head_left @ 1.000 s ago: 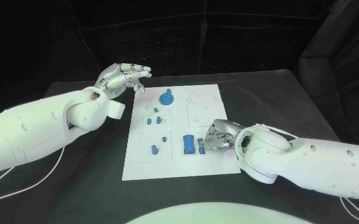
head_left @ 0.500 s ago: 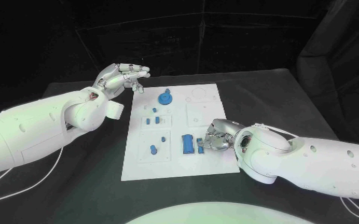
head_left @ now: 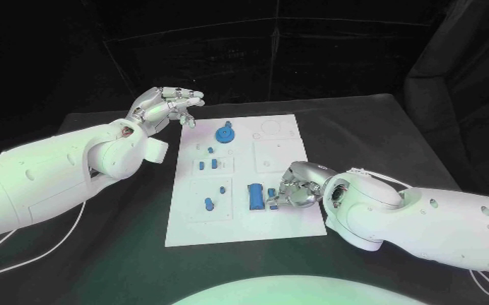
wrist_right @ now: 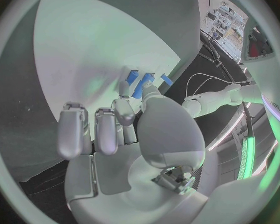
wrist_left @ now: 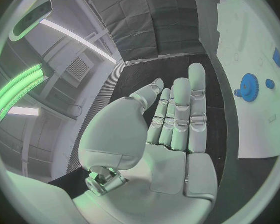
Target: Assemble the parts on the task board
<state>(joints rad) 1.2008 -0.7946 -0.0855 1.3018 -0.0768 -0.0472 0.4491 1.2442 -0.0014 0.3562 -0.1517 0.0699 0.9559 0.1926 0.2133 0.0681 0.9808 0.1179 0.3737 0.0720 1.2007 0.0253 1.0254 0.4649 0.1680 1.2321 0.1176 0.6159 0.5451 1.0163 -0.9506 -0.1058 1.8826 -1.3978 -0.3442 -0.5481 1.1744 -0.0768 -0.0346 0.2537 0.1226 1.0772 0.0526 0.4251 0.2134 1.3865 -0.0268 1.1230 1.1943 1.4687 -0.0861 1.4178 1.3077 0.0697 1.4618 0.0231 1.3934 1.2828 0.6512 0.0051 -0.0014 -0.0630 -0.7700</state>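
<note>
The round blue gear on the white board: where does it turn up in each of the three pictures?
Head view: the blue gear sits at the far end of the task board, just right of the left hand.
Left wrist view: the same gear lies on the board, past the fingers.
Right wrist view: I cannot find it there.
Shared landmark: the white task board, seen in all three views.

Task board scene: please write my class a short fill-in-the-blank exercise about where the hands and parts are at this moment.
1. The blue gear lies at the board's far end, nearer the ____ hand.
2. The right hand reaches over the white task board beside a blue ____.
3. The table is ____ in colour.

Missing words: left; block; black
</note>
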